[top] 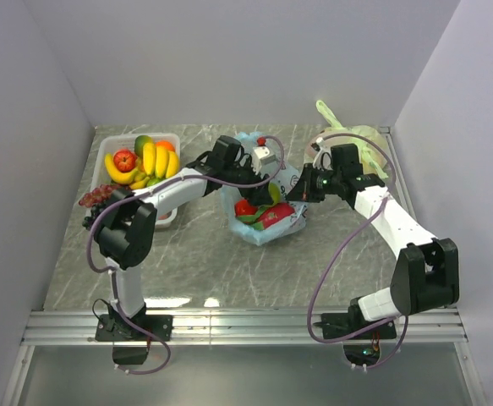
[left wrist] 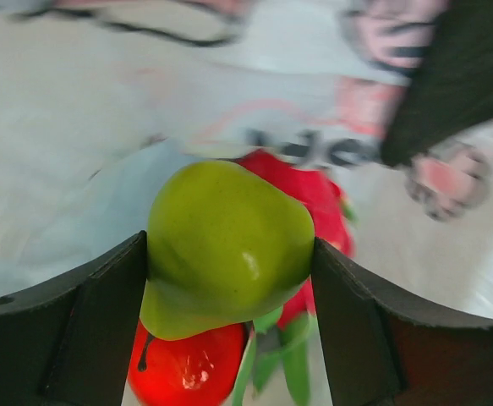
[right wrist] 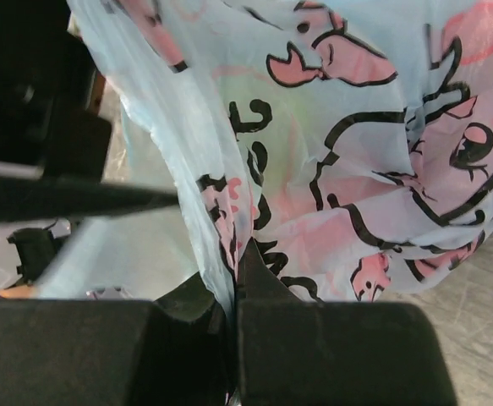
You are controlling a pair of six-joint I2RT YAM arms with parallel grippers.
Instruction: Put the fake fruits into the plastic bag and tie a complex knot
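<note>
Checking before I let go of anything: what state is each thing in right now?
left hand: closed on the green fruit
green fruit: gripped over the plastic bag, not yet released
right hand: shut, pinching the bag's edge
plastic bag: open, untied, red fruits inside
bananas: in the white bin
grapes: outside, beside the bin
yellow-green bag: tied shut

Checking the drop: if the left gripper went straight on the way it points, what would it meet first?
Probably the red fruits already lying in the bag, just beyond the green fruit that the left gripper holds; the depth is unclear.
</note>
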